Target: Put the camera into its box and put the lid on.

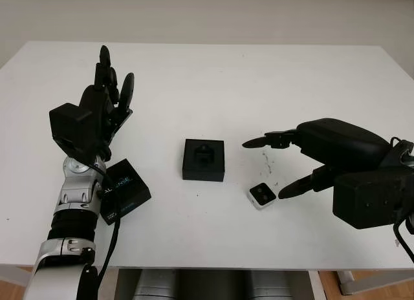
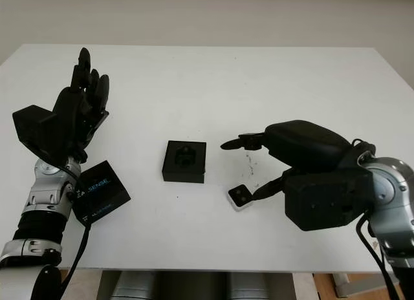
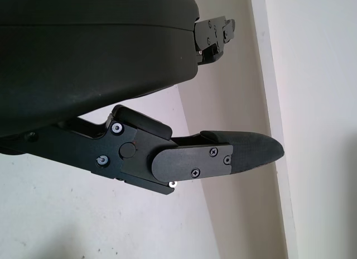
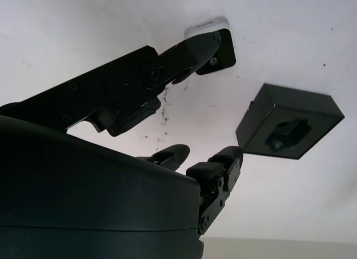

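Lying outside its unlidded box (image 1: 203,160), camera (image 1: 262,196), right hand (image 1: 284,164) released beside it.

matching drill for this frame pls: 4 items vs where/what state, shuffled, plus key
1. camera
2. box
3. lid
4. left hand

A. black, white lettering, beside the left forearm
B. open, raised over the table's left side
C. uncovered, mid-table, black insert showing
D. small, white-edged, on the table by the open right hand

Pairs: 1-D, 2-C, 3-A, 4-B

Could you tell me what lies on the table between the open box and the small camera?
Nothing: bare white table separates the box from the camera, as the left eye view shows.
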`<state>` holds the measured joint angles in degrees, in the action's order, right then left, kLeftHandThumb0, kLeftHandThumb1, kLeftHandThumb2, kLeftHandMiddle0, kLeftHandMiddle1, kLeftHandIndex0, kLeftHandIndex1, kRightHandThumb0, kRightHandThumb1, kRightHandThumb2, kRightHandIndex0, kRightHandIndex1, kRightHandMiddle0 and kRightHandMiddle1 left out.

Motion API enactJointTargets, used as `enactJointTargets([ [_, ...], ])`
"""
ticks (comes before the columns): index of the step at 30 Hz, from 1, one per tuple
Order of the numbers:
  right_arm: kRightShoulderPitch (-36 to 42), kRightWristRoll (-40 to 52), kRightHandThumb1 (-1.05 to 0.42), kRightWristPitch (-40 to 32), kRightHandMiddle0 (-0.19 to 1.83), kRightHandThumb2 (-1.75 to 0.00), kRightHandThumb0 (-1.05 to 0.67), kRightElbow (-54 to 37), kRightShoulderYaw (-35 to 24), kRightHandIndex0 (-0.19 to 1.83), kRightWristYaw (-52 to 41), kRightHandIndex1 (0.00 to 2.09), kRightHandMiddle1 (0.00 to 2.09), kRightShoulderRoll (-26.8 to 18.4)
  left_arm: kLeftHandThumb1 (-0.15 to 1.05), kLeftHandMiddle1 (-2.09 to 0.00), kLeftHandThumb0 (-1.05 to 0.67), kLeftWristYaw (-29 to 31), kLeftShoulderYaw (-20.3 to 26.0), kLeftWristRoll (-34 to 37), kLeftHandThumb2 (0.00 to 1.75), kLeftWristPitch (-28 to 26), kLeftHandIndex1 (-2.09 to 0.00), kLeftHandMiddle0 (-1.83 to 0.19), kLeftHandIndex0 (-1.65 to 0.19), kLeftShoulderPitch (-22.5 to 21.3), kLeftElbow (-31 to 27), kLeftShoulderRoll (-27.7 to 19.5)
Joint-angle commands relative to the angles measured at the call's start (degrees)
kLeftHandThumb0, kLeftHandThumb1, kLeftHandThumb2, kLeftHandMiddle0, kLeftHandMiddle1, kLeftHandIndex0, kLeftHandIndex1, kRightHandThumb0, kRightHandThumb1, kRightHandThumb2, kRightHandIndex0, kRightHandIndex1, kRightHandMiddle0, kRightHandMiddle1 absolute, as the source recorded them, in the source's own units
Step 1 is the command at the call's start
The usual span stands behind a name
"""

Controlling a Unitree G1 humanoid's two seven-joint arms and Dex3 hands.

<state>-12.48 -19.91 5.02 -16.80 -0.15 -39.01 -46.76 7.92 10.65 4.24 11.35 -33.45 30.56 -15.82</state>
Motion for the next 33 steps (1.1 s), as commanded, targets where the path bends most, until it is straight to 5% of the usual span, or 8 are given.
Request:
enactJointTargets([
  [1, 1.14, -0.75, -0.81, 1.15, 0.43, -0.05, -0.58, -0.67, 0.50, 0.44, 0.69, 0.15, 0.20, -0.49, 1.05, 0.00, -0.78, -0.30, -0.14, -0.39, 0.50, -0.06, -0.02, 0.19, 0.19, 0.36, -1.33, -0.70],
  [10, 4.16, -7.59, -0.83, 6.79, 0.44, -0.06, -0.63, 0.44, 1.22, 0.30, 6.83, 0.07, 0.28, -0.19, 1.05, 0.00, -0.78, 0.14, 0.40, 0.81, 0.48, -1.06, -0.01, 0.19, 0.19, 0.69, -2.11, -0.36],
  [15, 5.24, -8.50, -0.84, 9.97, 0.28, -0.05, -0.65, 2.55, 0.96, 0.30, 9.83, 0.06, 0.68, -0.25, 1.05, 0.00, -0.78, 0.25, 0.19, 0.59, 0.49, -1.30, -0.01, 0.19, 0.19, 1.00, -2.66, -0.72],
  [33, 7.54, -7.43, -0.88, 12.78, 0.20, -0.05, -0.53, 7.86, 0.93, 0.27, 16.23, 0.05, 0.90, 1.25, 1.05, 0.00, -0.77, 0.42, 0.34, 0.65, 0.49, -1.55, -0.01, 0.19, 0.19, 0.46, -2.33, -0.66],
])
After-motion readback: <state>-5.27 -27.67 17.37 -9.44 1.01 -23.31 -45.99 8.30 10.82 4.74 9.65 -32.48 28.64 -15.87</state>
